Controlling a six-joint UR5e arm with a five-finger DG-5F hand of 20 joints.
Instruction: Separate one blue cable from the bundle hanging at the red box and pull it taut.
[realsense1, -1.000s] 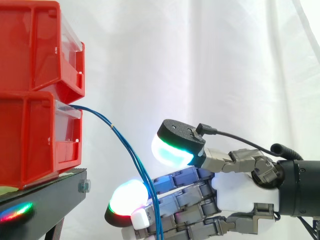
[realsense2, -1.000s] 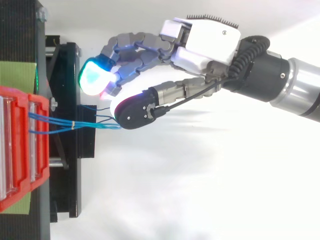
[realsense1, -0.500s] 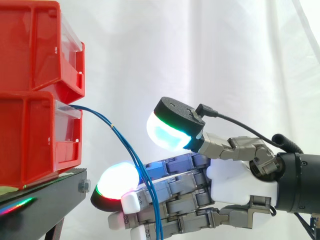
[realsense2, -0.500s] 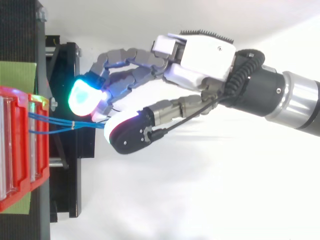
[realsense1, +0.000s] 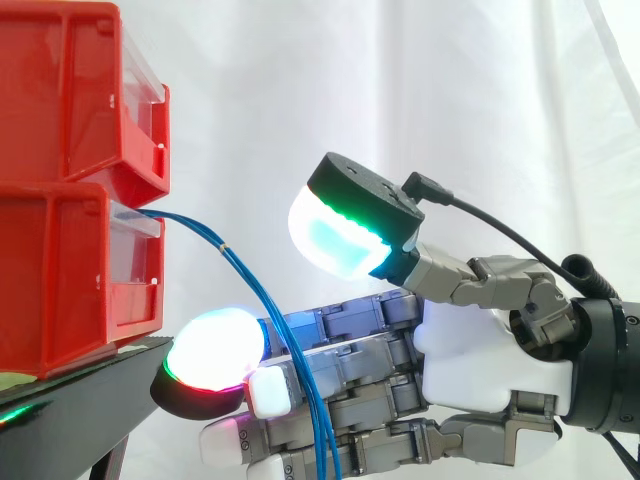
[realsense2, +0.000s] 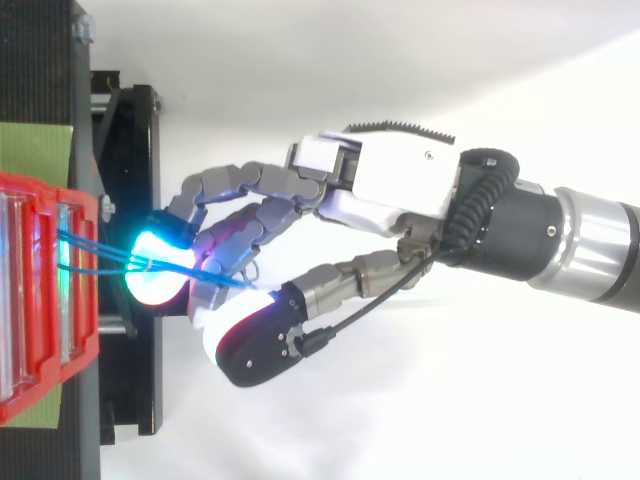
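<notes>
The hand (realsense1: 480, 370) is spread open, thumb lifted clear, gripping nothing. The blue cables (realsense1: 222, 248) leave the red box (realsense1: 60, 270) beyond its fingertips and hang across its fingers (realsense1: 350, 355).

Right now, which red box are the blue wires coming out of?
The lower red box: the blue cables leave its front edge and hang down. The upper red box has none.

bins (realsense1: 70, 250) stacked on stand (realsense1: 100, 400), left | cables (realsense1: 226, 250) hang from lower bin | hand (realsense1: 480, 350) right, cables draped across it
</notes>
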